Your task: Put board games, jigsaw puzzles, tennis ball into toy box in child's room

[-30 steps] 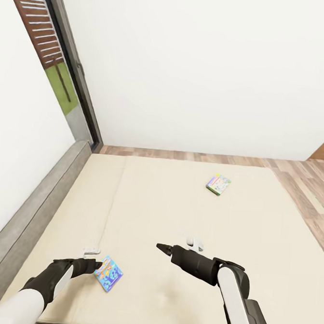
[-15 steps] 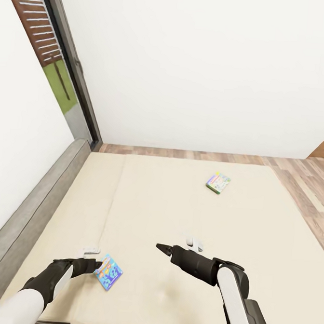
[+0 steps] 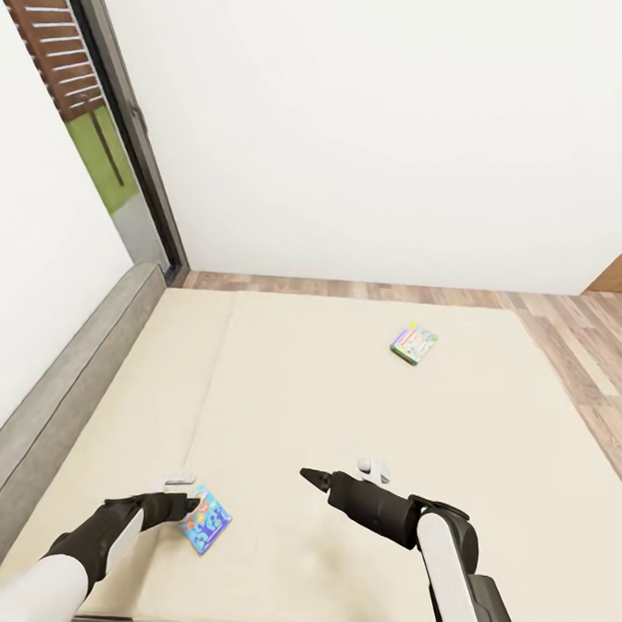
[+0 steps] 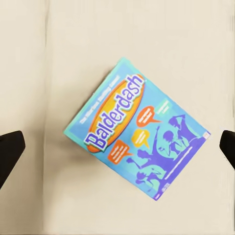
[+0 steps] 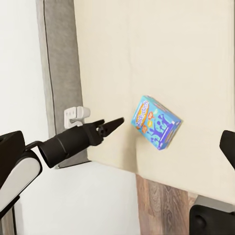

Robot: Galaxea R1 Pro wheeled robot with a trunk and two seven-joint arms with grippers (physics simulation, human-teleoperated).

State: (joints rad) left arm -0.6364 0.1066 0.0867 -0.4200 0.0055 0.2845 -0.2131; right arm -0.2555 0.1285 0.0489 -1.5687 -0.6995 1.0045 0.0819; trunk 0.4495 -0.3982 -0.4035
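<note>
Left gripper (image 4: 117, 149) has its fingers spread wide above the blue board game (image 4: 136, 129), which I see lying flat on the bed (image 3: 341, 415).

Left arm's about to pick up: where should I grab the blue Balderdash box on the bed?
Straight down from above, pinching the blue Balderdash box across its two long edges. It lies flat and skewed on the bed, so rotate the open left tool to match.

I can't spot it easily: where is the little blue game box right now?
In the head view, the blue board game lies flat on the bed, near its close edge on the robot's left, just ahead of the left gripper.
</note>
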